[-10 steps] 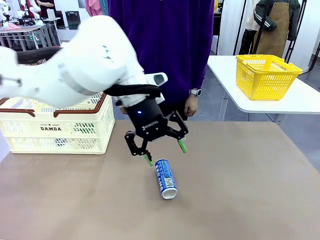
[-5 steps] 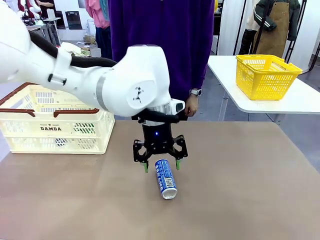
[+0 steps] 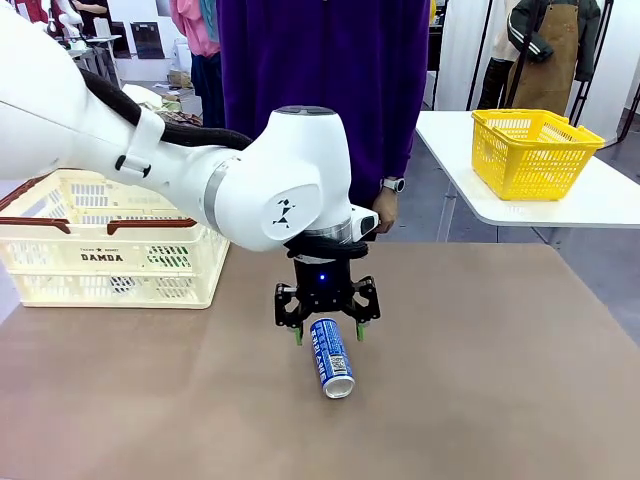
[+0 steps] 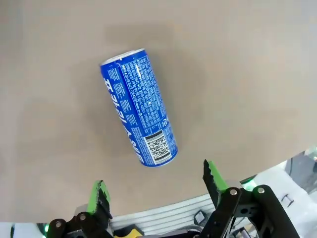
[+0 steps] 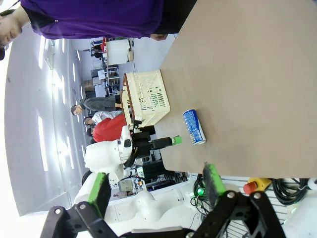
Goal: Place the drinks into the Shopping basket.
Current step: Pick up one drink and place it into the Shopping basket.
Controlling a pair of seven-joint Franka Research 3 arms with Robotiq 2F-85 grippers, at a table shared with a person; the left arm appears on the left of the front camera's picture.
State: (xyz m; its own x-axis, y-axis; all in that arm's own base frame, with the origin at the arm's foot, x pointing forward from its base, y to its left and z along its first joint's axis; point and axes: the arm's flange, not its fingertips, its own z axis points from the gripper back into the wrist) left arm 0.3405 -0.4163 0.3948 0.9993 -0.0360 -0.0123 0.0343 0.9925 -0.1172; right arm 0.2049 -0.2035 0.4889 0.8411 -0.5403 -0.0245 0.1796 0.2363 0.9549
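Note:
A blue drink can with white lettering lies on its side on the brown table. My left gripper hangs open just over the can's far end, one green fingertip on each side, not touching it. In the left wrist view the can lies slanted ahead of the open gripper. The cream Shopping basket stands at the table's far left. The right wrist view has my right gripper open and holding nothing, off the table's edge, with the can and the basket far ahead.
A person in a purple top stands at the far side, one hand with a watch hanging near the table edge behind my left arm. A yellow mesh basket sits on a separate white table at the right.
My left arm swung right and came down over the can, its wrist turning so the open fingers now straddle the can's far end. The can has not moved.

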